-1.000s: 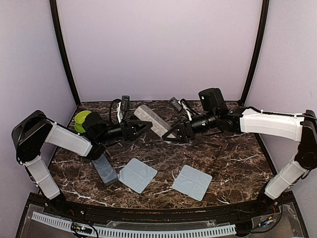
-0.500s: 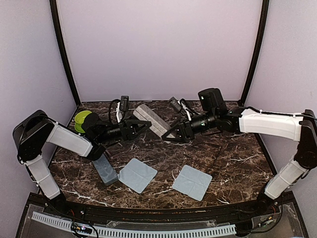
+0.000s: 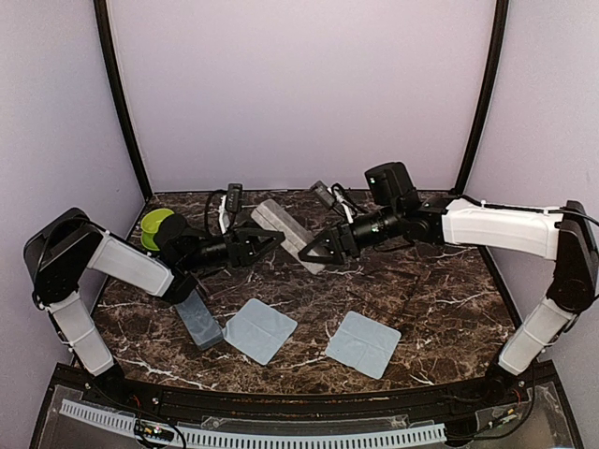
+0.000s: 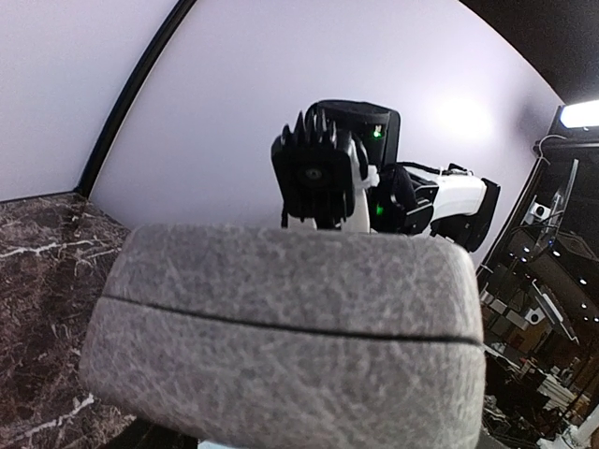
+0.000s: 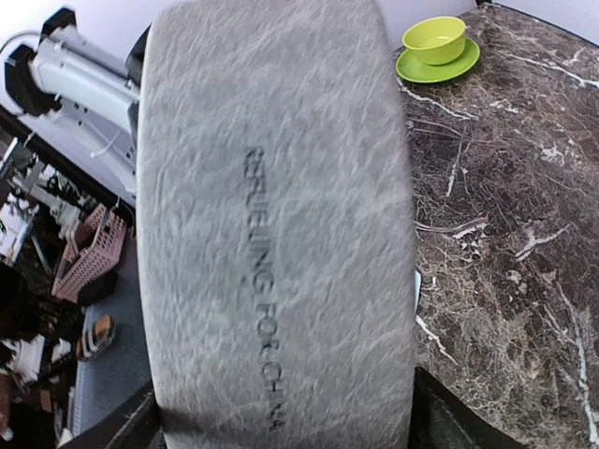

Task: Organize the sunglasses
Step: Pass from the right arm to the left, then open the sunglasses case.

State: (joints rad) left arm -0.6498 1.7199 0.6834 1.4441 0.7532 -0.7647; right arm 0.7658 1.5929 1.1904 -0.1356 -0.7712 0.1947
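A closed grey case (image 3: 279, 223) hangs tilted above the back of the table between my two arms. My left gripper (image 3: 265, 240) is shut on the case's left end, and the case (image 4: 281, 327) fills the left wrist view and hides the fingers. My right gripper (image 3: 318, 251) straddles the other end with its jaws open. In the right wrist view the case (image 5: 271, 234) runs lengthwise between the black fingers (image 5: 451, 432), with a thin gap at the right one. A second closed grey case (image 3: 198, 320) lies on the table at front left. The sunglasses are out of view.
Two pale blue-grey cloths (image 3: 259, 329) (image 3: 363, 343) lie flat on the marble near the front. A green bowl on a saucer (image 3: 154, 224) stands at the back left behind my left arm. Black cables and small dark parts (image 3: 232, 198) sit along the front edge.
My right arm has slid a little left along the case and its jaws have widened. The left jaws have narrowed onto the case, which has barely moved.
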